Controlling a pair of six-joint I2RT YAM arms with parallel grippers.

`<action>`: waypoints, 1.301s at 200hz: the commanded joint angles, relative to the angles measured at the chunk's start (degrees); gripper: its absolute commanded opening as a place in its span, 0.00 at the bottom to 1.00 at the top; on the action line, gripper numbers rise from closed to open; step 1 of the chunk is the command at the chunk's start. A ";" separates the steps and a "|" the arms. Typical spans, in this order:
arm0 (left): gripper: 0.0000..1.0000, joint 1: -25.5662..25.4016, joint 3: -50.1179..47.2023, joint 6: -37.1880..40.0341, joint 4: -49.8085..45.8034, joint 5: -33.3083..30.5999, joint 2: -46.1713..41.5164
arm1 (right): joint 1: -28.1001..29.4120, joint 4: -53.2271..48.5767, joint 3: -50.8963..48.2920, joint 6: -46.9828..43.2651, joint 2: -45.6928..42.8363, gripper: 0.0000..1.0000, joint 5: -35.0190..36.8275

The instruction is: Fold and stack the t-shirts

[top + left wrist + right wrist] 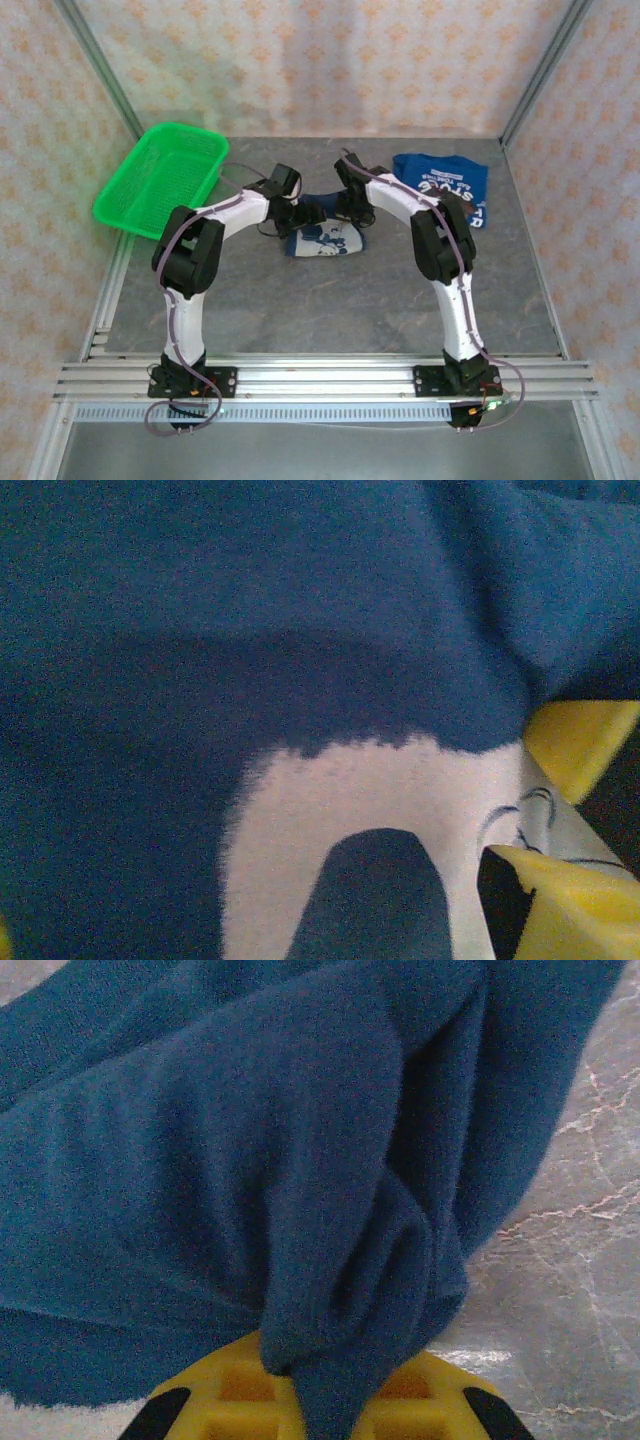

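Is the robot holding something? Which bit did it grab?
Yes. The right gripper is shut on a bunched fold of the middle t-shirt, in its blue cloth. The left gripper is open over the same shirt, holding nothing.

Overhead from rear, 2 wrist close-ups, all sharing centre t-shirt

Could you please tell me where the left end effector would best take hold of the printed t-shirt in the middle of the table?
Probably its far-left corner, coming down from above. The printed t-shirt lies low on the table, the right end effector is shut on a bunched fold at its far-right side, and the open left end effector sits opposite.
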 commanded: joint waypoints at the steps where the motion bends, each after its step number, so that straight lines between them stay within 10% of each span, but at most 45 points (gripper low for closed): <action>1: 0.83 -0.15 1.26 -0.49 1.32 2.41 -3.01 | 0.02 -3.86 1.74 -2.90 -2.90 0.01 6.19; 81: 0.92 -0.76 9.38 -3.75 0.38 2.66 -5.44 | -2.61 -9.26 5.00 -13.76 -12.03 0.00 20.09; 260: 0.99 1.99 3.98 6.90 -18.64 -11.45 -29.37 | -14.21 -3.84 12.10 -27.99 -15.41 0.00 20.06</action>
